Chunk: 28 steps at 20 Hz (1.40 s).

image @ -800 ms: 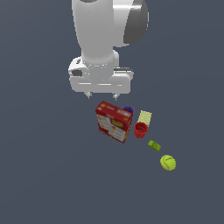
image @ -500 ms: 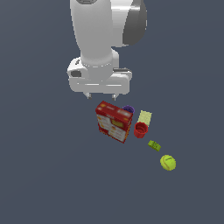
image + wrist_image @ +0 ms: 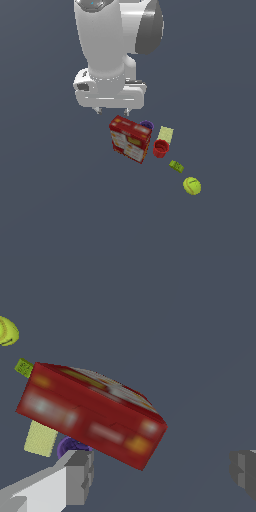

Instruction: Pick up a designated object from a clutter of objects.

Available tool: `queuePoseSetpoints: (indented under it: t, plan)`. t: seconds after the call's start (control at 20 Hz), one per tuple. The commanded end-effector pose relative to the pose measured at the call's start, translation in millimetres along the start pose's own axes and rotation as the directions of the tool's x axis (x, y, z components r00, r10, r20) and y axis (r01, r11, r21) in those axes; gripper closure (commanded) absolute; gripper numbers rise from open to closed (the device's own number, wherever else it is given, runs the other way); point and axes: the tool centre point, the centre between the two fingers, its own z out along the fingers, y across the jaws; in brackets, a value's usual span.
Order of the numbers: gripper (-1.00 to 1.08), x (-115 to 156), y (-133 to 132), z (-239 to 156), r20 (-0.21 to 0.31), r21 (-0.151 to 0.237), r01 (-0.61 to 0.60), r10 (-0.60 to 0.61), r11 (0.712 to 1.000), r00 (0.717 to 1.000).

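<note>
The yellow-green ball (image 3: pixel 192 186) lies on the dark floor at the exterior view's lower right, apart from the other objects; it also shows in the wrist view (image 3: pixel 7 331) at the picture's edge. The red cracker box (image 3: pixel 130 139) stands in the middle, with the purple cup (image 3: pixel 147 124) behind it and the red cup (image 3: pixel 161 148) beside it. The pale yellow-green box (image 3: pixel 165 134) and small green block (image 3: pixel 176 166) lie toward the ball. My gripper (image 3: pixel 112 111) hangs open and empty above and behind the cracker box, far from the ball. The box lies ahead of its fingers (image 3: pixel 75 476) and reaches past the left one in the wrist view.
In the wrist view the cracker box (image 3: pixel 92 416) fills the middle, with the purple cup (image 3: pixel 70 446), pale box (image 3: pixel 41 438) and green block (image 3: pixel 23 367) showing around its edges. The floor (image 3: pixel 50 200) is plain dark grey.
The arm has shifted slightly toward the exterior view's left. The objects have not moved. The gripper stays open.
</note>
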Motion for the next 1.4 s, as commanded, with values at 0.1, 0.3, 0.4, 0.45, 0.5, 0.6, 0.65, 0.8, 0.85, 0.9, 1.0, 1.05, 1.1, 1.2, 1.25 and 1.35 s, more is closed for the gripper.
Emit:
queuePoseSetpoints:
  t: [0.1, 0.3, 0.4, 0.45, 0.5, 0.6, 0.65, 0.8, 0.85, 0.9, 1.0, 1.05, 1.1, 1.2, 1.25, 1.35]
  plan:
    - [-0.92, 4, -3, 1, -0.001, -0.002, 0.007, -0.007, 1.0, 1.0]
    - [-0.92, 14, -11, 3, -0.003, -0.008, 0.027, -0.027, 1.0, 1.0]
    - [-0.92, 22, -18, 6, -0.005, -0.012, 0.042, -0.042, 0.999, 0.999]
    - [-0.92, 26, -22, 7, -0.005, -0.014, 0.05, -0.05, 0.999, 0.999]
    - [-0.92, 31, -26, 9, -0.006, -0.017, 0.059, -0.059, 0.998, 0.998]
    - [-0.92, 41, -36, 12, -0.009, -0.022, 0.08, -0.08, 0.997, 0.997]
    - [-0.92, 47, -41, 14, -0.01, -0.024, 0.091, -0.091, 0.996, 0.996]
    - [-0.92, 66, -62, 23, -0.014, -0.033, 0.13, -0.131, 0.991, 0.991]
    - [-0.92, 72, -70, 26, -0.016, -0.035, 0.145, -0.145, 0.989, 0.989]
    - [-0.92, 79, -78, 30, -0.017, -0.038, 0.16, -0.161, 0.986, 0.987]
    - [-0.92, 93, -96, 39, -0.02, -0.043, 0.191, -0.192, 0.981, 0.981]
    - [-0.92, 99, -105, 43, -0.022, -0.045, 0.206, -0.208, 0.977, 0.978]
    - [-0.92, 105, -115, 48, -0.024, -0.046, 0.222, -0.223, 0.974, 0.975]
    - [-0.92, 117, -134, 58, -0.027, -0.049, 0.252, -0.253, 0.966, 0.967]
    - [-0.92, 122, -144, 63, -0.029, -0.05, 0.267, -0.268, 0.962, 0.963]
    - [-0.92, 132, -164, 74, -0.032, -0.052, 0.296, -0.298, 0.954, 0.954]
